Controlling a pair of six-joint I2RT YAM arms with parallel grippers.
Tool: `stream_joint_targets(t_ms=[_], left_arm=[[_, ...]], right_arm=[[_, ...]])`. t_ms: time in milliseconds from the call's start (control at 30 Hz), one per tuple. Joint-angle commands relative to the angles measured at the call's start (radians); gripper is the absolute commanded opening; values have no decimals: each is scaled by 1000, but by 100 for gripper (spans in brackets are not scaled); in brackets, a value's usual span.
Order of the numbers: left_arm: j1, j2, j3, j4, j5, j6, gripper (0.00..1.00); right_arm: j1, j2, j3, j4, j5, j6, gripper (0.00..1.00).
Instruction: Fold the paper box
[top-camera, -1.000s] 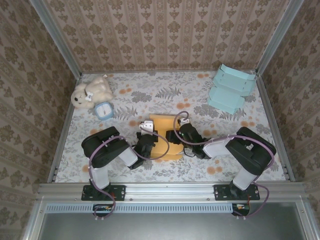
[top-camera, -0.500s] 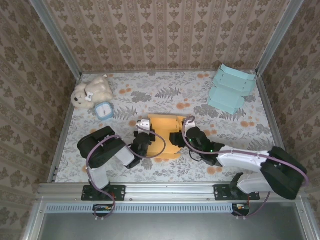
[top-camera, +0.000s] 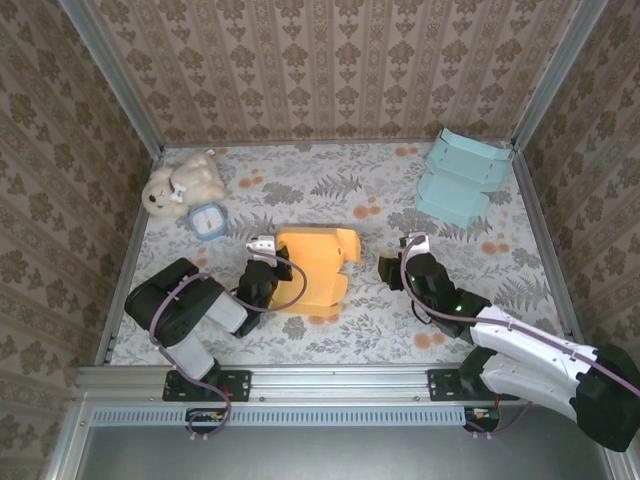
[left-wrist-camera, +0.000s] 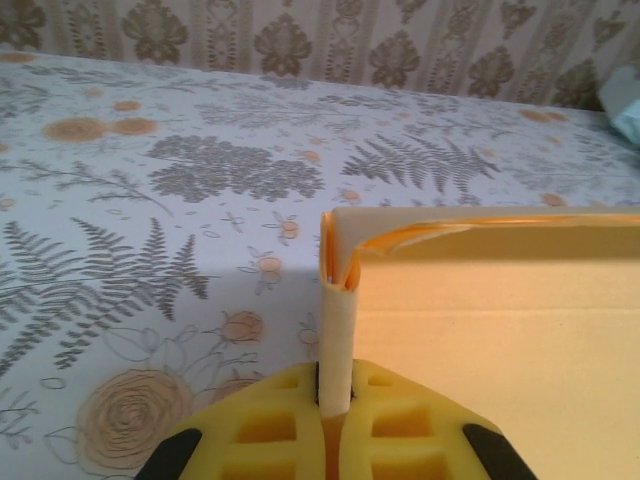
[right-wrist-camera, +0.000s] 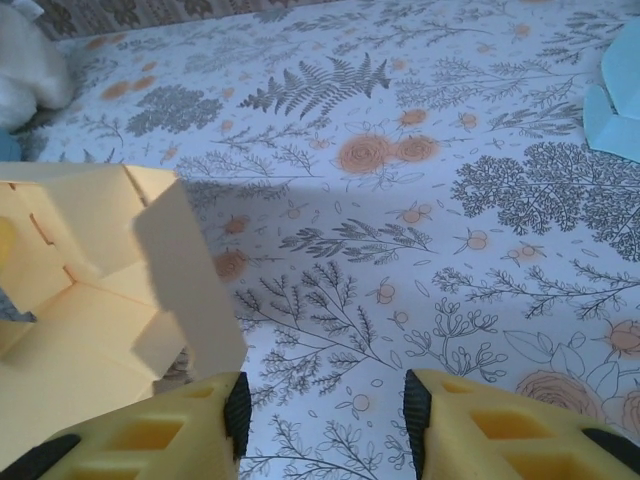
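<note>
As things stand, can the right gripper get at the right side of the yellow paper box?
Probably yes. The right gripper, open, faces the yellow paper box across bare table; the left gripper pinches its left edge, out of the way.

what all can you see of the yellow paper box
The paper box is orange-yellow thin card, partly folded: a flat panel with raised walls and loose flaps, slots cut in one side. It lies on the floral table near the middle. The left gripper is shut on a doubled-over wall at one corner. The right gripper stands open, apart from it.
</note>
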Motion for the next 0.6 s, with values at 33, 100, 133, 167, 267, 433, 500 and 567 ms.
stream_joint_targets(t_ms=[33,100,133,167,267,433,500,567], left_arm=[[14,-57,-14,28,151,-11,0],[15,-69,-16,29,170,-8,0],[15,-74,-18,27,178,-7,0],[16,-77,-19,28,183,-7,0],[18,-80,-20,28,187,-7,0],[19,-77,-17,27,197,-12,0],[19,-76,-13,28,208,-14,0],[19,-75,-12,28,221,-15,0]], right_arm=[[-5,60,-13,88,-148,-102,45],[-5,89,-16,119,-171,-114,42],[-5,101,-21,137,-189,-117,41],[-5,108,-30,160,-206,-120,41],[-5,115,-51,209,-257,-119,42],[-4,109,-56,227,-290,-118,45],[-3,112,-52,228,-297,-118,45],[-3,119,-49,232,-305,-117,45]])
